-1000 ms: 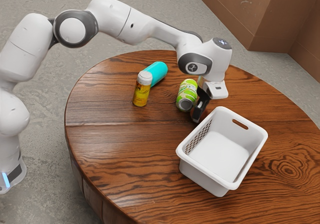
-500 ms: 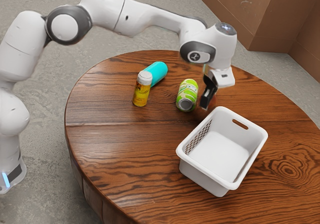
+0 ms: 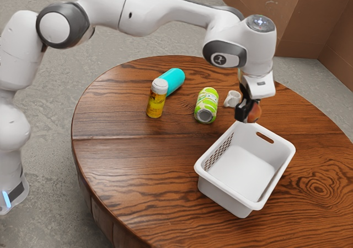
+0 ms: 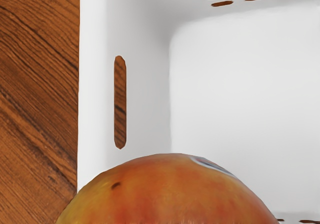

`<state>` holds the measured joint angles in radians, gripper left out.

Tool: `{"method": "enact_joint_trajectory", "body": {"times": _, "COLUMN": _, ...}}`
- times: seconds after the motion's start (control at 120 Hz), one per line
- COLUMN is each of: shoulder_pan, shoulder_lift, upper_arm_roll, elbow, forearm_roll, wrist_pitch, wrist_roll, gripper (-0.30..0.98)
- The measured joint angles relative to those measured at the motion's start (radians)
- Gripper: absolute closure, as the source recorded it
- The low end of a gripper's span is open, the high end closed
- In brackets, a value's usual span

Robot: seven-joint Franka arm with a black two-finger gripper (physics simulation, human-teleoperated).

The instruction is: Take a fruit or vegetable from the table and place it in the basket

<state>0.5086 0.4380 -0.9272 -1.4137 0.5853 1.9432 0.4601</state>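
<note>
Claw (image 3: 248,114) is closed on the fruit (image 3: 254,113), gripping it. Fruit is orange-red, with a small dark spot and a pale sticker-like mark showing in the wrist view. It's up off the table (image 3: 127,168), at the basket's slotted end, between claw fingers; not in the basket (image 3: 226,195). Wrist view has it big and close, with the basket's end wall and inside beyond it.

Basket: white, upright on the table, one long handle slot (image 4: 120,102) in the end nearest the claw, wood visible through it. Rows of small holes in the long side wall.

White cup (image 3: 233,98) sits on the table near the claw, to the exterior view's left of it. Next over that way: green and white can (image 3: 207,101), on its side, metal end facing the camera. Farther left in that view: yellow bottle (image 3: 155,105) with white cap, standing. Teal cylinder (image 3: 175,79) lies just behind it, partly hidden; can't tell if they touch.

Table is round, dark-grained wood. Concrete-looking floor (image 3: 38,223) around it, brown boxes (image 3: 265,21) past the far side, upper right of the exterior view.
</note>
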Motion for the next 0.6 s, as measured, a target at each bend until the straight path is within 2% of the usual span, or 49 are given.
{"method": "enact_joint_trajectory", "body": {"times": 0.442, "shoulder_pan": -0.05, "shoulder_lift": 0.111, "upper_arm_roll": -0.002, "elbow": 0.01, "forearm_roll": 0.037, "wrist_pitch": 0.031, "wrist_roll": -0.004, "gripper": 0.29}}
{"method": "enact_joint_trajectory", "body": {"times": 0.6, "shoulder_pan": -0.068, "shoulder_lift": 0.12, "upper_arm_roll": 0.0, "elbow": 0.01, "forearm_roll": 0.062, "wrist_pitch": 0.039, "wrist_roll": 0.0, "gripper": 0.11}}
